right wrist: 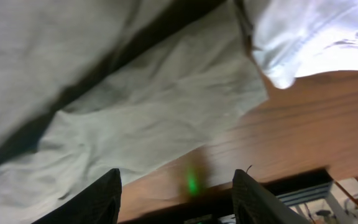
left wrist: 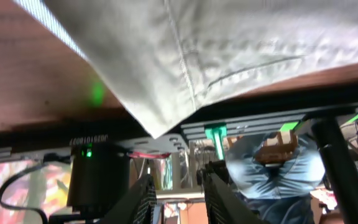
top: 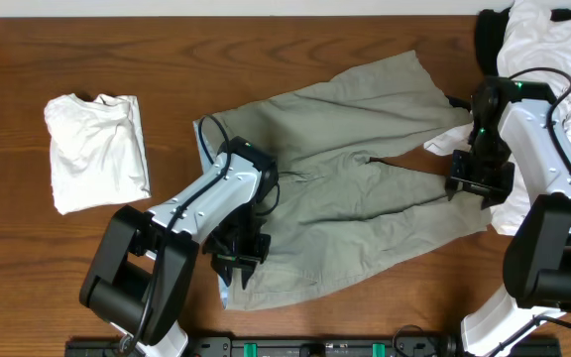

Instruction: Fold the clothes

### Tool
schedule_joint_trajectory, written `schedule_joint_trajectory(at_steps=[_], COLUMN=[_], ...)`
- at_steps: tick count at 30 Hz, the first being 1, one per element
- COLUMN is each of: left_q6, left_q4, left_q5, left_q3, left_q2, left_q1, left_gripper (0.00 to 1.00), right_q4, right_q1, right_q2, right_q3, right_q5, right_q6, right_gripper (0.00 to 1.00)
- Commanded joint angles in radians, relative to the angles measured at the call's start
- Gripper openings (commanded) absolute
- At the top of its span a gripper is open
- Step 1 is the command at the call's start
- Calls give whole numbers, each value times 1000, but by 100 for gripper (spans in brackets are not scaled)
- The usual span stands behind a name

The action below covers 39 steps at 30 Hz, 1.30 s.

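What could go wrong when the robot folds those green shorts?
The open right gripper hovers where a white garment touches a leg of the shorts, so it might grab both. The open left gripper sits by the shorts' corner near the front edge of the table; a sloppy pinch could drag the fabric off or catch just one layer.

A pale grey-green garment (left wrist: pixel 241 43) fills the top of the frame, one seamed corner pointing down at centre over the wooden table (left wrist: pixel 30 81). At bottom centre, the left gripper (left wrist: pixel 179 196) has its dark fingers apart and empty.
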State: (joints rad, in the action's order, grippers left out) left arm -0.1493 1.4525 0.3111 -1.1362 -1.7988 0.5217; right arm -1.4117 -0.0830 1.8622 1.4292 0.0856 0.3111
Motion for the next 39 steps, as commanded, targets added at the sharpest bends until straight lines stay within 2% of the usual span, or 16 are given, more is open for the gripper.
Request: schedule_joint_trajectory(at_steps=[1,7,13,23,27,33,39], left_q6=[13,13,0,-3,-3,-3,-3], left_q4=[-9,-62,-132,-154,-157,-157,-156], left_q5=[2,2,2,2,2,1,1], left_q3=[3,3,3,3,3,3,3], left_q2=[-5,-5,-5,-5,-5,-5,-5], left_q1=[-1,-2,-1,-1,-1,-1,-1], left_gripper=[30,30,30,30,30,30,30], right_q4=[5,22,140,303,299,283,278], right_q1=[-46,-121,-156,-161,-174,-217,-228], right_q2=[-16,-16,-16,-16,-16,-16,-16], right_q3=[-4,-42,-150,-230,-231,-231,-234], right_q5=[69,48,-130,-75,10,10,-110], right_q6=[33,31,-73,-63,-27,-36,-112], right_gripper=[56,56,56,56,56,56,57])
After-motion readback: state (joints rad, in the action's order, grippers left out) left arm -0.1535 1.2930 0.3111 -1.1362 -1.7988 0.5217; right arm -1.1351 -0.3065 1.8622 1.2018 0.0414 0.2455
